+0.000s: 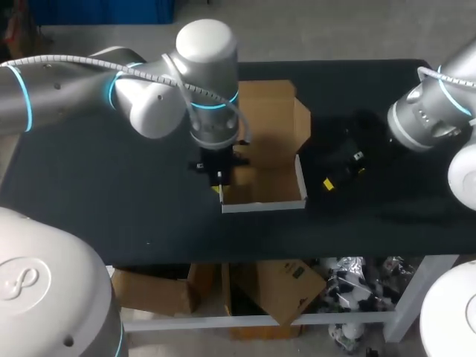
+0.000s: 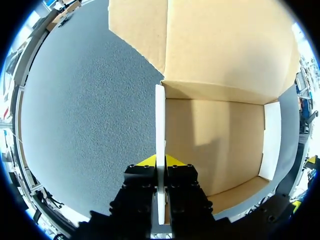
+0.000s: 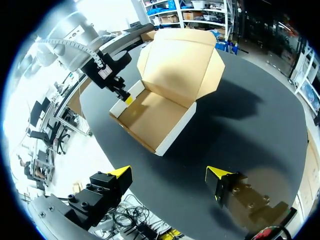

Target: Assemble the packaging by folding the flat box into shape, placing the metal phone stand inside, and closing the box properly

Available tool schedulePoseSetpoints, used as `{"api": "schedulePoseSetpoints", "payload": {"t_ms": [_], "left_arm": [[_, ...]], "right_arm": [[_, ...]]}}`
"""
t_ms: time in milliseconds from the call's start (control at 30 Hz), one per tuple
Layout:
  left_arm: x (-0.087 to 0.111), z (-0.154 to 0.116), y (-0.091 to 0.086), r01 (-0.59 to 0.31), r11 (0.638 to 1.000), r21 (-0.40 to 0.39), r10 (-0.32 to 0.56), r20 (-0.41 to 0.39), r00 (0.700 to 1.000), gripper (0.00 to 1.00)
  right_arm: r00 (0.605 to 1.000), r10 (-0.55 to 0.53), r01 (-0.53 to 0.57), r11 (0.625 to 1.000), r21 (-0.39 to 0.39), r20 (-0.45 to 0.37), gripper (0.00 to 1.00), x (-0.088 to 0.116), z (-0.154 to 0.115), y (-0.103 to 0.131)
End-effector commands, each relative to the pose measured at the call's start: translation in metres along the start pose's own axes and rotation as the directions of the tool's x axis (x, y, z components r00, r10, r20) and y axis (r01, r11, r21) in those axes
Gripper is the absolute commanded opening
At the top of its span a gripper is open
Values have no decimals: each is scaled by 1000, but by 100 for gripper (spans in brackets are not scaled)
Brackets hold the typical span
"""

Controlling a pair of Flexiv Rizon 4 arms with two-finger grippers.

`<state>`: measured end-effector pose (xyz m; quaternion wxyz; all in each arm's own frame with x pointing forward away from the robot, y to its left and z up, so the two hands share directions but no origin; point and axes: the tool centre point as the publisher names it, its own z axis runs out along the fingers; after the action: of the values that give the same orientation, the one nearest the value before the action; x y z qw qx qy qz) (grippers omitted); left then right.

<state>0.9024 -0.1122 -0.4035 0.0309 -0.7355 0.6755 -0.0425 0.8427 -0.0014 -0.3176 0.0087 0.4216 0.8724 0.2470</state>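
The box [image 1: 264, 203] stands folded into a tray in the middle of the table, brown inside and white outside, with nothing in it. Its lid [image 1: 269, 111] lies open at the far side. My left gripper [image 1: 219, 175] is shut on the box's left wall; in the left wrist view the white wall [image 2: 160, 120] runs straight between the yellow tips of this gripper [image 2: 160, 161]. My right gripper [image 1: 342, 169] hovers open just right of the box, holding nothing. In the right wrist view the box [image 3: 176, 127] lies ahead of the open right gripper [image 3: 169, 173]. No phone stand shows in any view.
The black tabletop [image 1: 111, 193] has bare room to the left and right of the box. The table's front edge [image 1: 297, 256] runs close below the box. The side flaps of the lid [image 3: 216, 75] stick out at an angle.
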Motion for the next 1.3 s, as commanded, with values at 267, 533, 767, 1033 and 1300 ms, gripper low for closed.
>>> {"api": "schedulePoseSetpoints", "payload": {"t_ms": [267, 533, 767, 1033, 1300], "left_arm": [[-7, -3, -4, 7, 1000, -14, -7, 1, 1000, 0], [-8, 0, -5, 3, 1000, -24, -3, 15, 1000, 0], [-9, 1, -7, 0, 1000, -26, 1, 40, 999, 0], [-9, 4, -7, 7, 1000, -26, -5, 63, 998, 0], [-10, 4, -8, 15, 1000, -22, -14, 68, 998, 0]], "right_arm": [[985, -110, 107, 994, -26, -133, 100, 1, -7, -14], [947, -236, 226, 972, -71, -218, 100, 1, -27, -32], [920, -337, 330, 942, -68, -201, 100, 14, -43, -45], [917, -358, 351, 934, -69, -178, 100, 20, -48, -54], [928, -343, 336, 939, -69, -146, 100, 20, -43, -55]]}}
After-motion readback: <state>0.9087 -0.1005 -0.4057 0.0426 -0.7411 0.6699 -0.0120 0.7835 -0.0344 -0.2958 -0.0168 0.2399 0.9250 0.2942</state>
